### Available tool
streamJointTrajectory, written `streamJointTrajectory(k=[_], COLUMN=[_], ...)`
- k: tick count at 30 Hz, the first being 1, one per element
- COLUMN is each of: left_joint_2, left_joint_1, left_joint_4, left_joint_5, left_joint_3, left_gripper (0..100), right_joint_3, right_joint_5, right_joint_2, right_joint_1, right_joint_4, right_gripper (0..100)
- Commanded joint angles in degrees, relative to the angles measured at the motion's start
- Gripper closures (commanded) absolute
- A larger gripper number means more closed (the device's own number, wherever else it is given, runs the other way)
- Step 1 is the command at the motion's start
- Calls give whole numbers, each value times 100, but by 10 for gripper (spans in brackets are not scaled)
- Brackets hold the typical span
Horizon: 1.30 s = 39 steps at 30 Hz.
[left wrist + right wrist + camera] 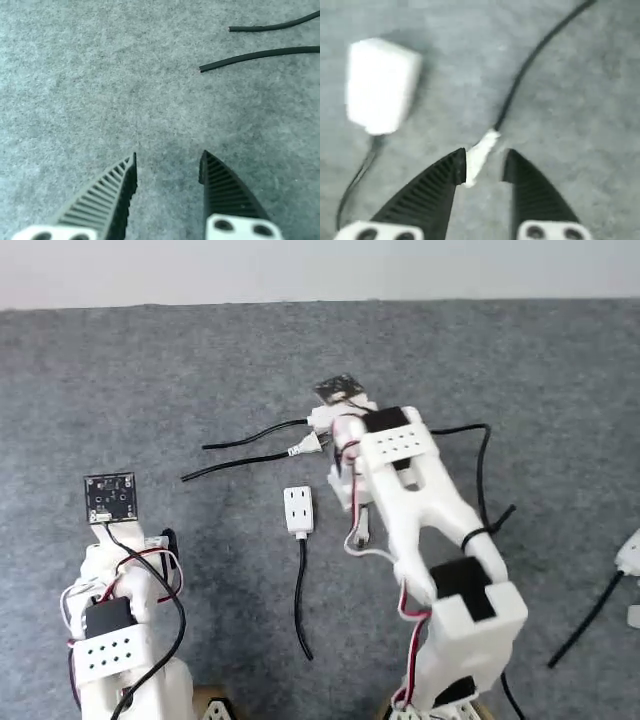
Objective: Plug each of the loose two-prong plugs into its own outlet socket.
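Right gripper (485,162) is closing over the tabletop (500,360), jaws spread to either side of a white plug (480,152) that lies flat, touching one finger with a gap to the other. The plug's long axis runs between the jaws and away from them, and its black cord (530,65) carries on the same way. In the high view this plug (310,447) lies just to the right of the outlet (298,510). A grasp probably needs the plug centred first, then a turn to point the prongs down at the sockets. Left gripper (167,167) is spread, empty and well apart, so the right arm is nearer.
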Motion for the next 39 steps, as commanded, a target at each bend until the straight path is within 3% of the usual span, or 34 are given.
streamJointTrajectory(k=[1, 6, 20, 32, 39], left_joint_2=[-79, -79, -79, -79, -79], left_joint_1=[44, 44, 44, 44, 44], left_joint_4=[44, 44, 44, 44, 44], left_joint_5=[-44, -44, -44, -44, -44], left_joint_3=[-13, -4, -4, -4, -4], left_gripper=[804, 804, 804, 804, 804], right_joint_3=[-246, 404, 677, 527, 527], right_joint_5=[-70, -44, 273, -9, -800], right_joint_2=[-567, -462, 365, -215, -462], right_joint_1=[-444, -752, 655, 523, 646], right_joint_4=[277, -268, -585, -567, -637], right_gripper=[994, 988, 988, 981, 827])
